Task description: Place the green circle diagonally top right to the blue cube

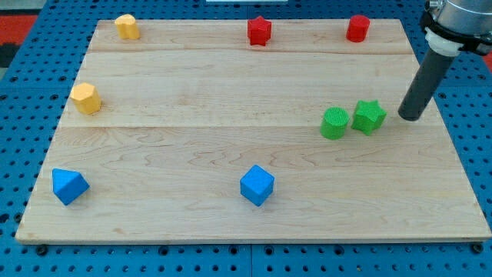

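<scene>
The green circle (pixel 334 123) lies on the wooden board's right half, close to but not touching the green star (pixel 369 116) on its right. The blue cube (pixel 257 185) sits near the board's bottom edge, below and to the left of the green circle. My tip (pixel 409 117) is on the board to the right of the green star, a short gap away from it and touching no block.
A blue triangular block (pixel 69 185) sits at the bottom left. Two yellow blocks (pixel 86 98) (pixel 127 26) are at the left and top left. A red star (pixel 260 31) and a red cylinder (pixel 357 28) stand along the top edge of the board (pixel 192 100).
</scene>
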### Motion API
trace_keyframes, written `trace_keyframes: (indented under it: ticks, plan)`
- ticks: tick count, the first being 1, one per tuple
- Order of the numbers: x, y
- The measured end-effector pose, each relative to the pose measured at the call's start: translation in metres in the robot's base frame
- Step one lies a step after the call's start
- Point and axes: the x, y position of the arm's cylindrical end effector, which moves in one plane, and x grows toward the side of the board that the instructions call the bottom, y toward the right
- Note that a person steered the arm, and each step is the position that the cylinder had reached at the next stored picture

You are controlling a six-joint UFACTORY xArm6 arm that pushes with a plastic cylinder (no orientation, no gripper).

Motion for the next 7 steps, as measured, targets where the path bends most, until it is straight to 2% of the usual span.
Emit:
trace_keyframes:
  ticks: [7]
  plan:
    - [-0.017, 0.009]
